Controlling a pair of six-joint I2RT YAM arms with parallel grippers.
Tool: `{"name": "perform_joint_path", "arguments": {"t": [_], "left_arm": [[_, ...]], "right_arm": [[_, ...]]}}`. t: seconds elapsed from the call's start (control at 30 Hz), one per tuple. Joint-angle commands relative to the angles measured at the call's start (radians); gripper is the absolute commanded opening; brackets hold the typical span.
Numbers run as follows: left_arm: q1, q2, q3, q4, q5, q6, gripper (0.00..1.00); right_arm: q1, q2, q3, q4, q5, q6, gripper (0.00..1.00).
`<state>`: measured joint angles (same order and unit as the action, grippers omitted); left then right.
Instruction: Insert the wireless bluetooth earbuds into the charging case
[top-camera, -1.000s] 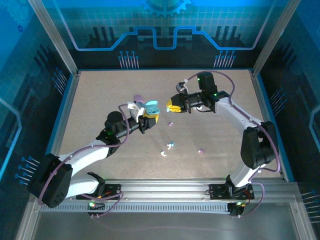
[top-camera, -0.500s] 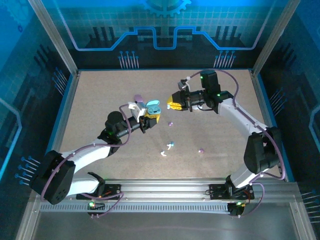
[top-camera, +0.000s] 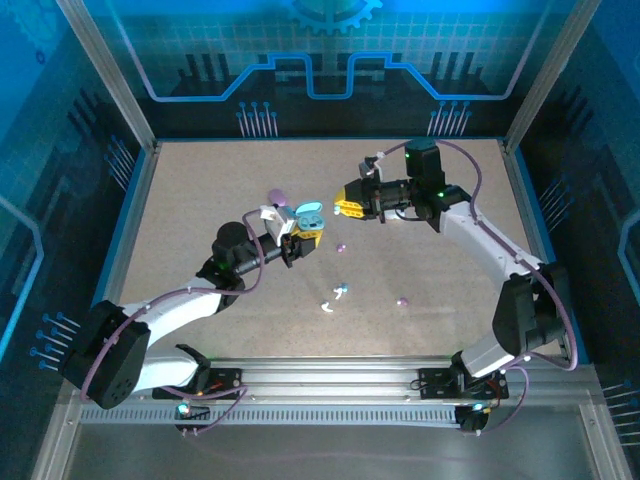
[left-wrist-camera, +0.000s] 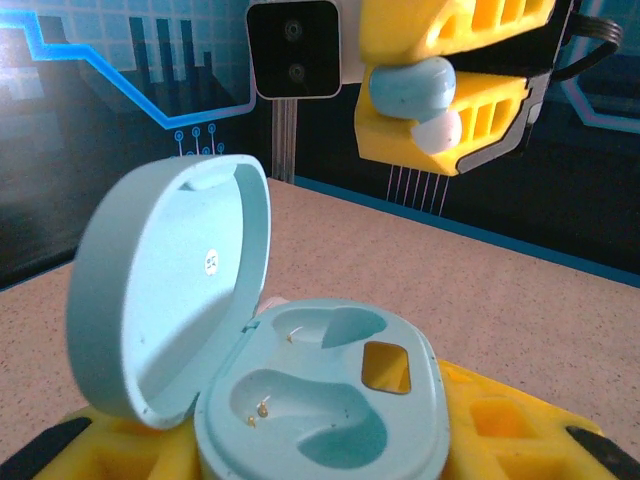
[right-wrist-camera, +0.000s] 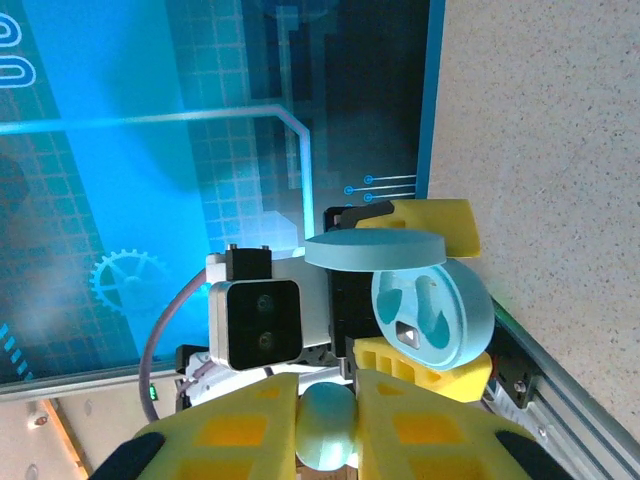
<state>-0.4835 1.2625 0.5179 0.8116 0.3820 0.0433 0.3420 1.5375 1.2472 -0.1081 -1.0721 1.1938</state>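
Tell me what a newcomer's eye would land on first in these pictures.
First comes the open light blue charging case, both wells empty, held near the middle of the table by the left gripper. Facing it, the right gripper pinches a light blue earbud. A few small loose earbuds lie scattered on the surface nearer the arm bases.

Left gripper (top-camera: 304, 230): clamped on the open charging case (left-wrist-camera: 300, 400).
Right gripper (top-camera: 347, 208): pinching a light blue earbud (left-wrist-camera: 412, 84), pointing leftward.
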Motion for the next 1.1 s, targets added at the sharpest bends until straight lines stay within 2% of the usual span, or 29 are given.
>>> {"name": "perform_joint_path", "arguments": {"t": [0.0,0.3,0.5,0.77,1.07], "left_arm": [[-0.012,-0.011,0.037,0.008,0.01,0.035,0.28],[-0.036,-0.008,0.047,0.016,-0.024,0.048,0.28],[-0.044,-0.019,0.039,0.044,-0.007,0.04,0.28],[-0.045,-0.033,0.046,0.023,-0.009,0.039,0.28],[-0.077,-0.005,0.065,0.027,-0.083,0.048,0.28]], "right_arm": [[0.015,-0.041,-0.013,0.036,0.015,0.036,0.21],[0.037,-0.058,-0.013,0.044,0.042,0.044,0.21],[0.052,-0.065,0.061,-0.21,0.124,-0.199,0.21],[0.073,-0.088,0.083,-0.25,0.145,-0.255,0.2],[0.114,-0.082,0.112,-0.268,0.188,-0.272,0.2]]}}
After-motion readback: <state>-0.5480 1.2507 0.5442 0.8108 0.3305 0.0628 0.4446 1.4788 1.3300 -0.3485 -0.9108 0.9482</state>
